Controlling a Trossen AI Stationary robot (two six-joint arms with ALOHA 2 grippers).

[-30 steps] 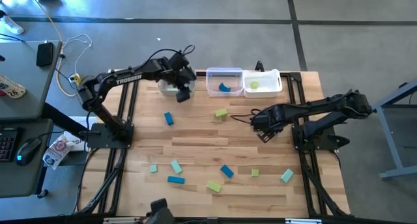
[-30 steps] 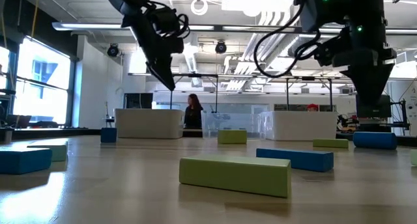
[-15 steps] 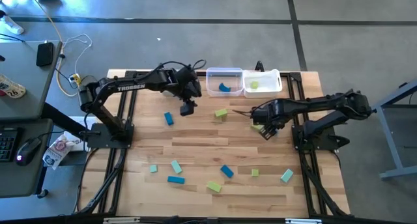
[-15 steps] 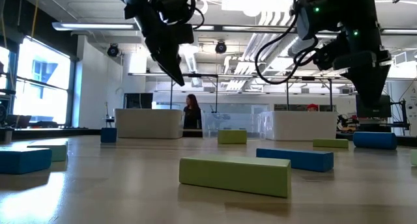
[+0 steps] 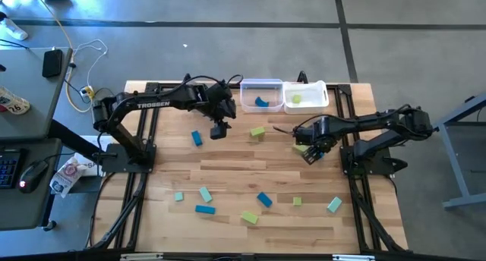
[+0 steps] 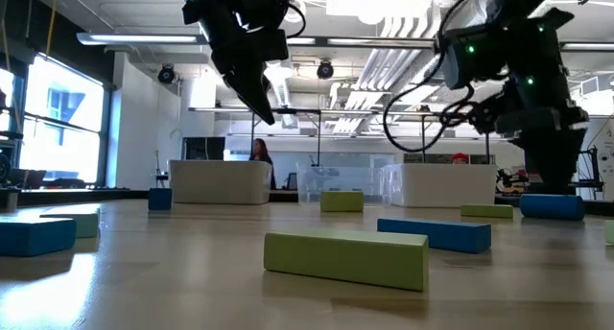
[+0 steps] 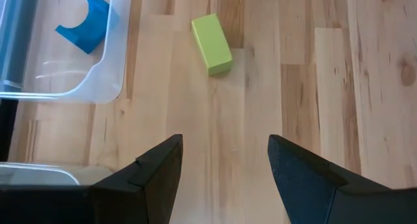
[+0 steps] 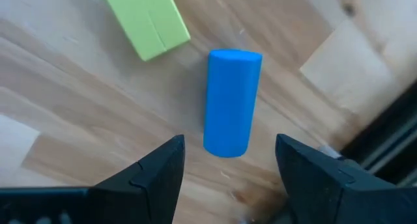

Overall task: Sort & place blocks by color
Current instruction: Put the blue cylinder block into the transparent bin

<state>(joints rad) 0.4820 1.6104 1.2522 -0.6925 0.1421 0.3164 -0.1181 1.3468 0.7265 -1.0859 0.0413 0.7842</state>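
My left gripper hangs open above the table's far part, next to the middle bin. Its wrist view shows a yellow-green bar lying flat on the wood ahead of the open fingers. My right gripper is open over the table's right side. A short blue cylinder lies on its side just ahead of its fingertips, and a yellow-green block lies beyond it. Other teal, blue and yellow-green blocks lie scattered along the near half, such as a blue one.
Three bins stand along the far edge. The middle one holds a blue arch block, the right one a yellow-green piece, and the left one is mostly under my left arm. A blue block lies near my left gripper. A long yellow-green bar sits closest in the low view.
My left gripper has swung from above the left bin toward the table's right and near side, ending beside the middle bin and facing the yellow-green bar. My right gripper has come down a little over the blue cylinder. No block has moved.
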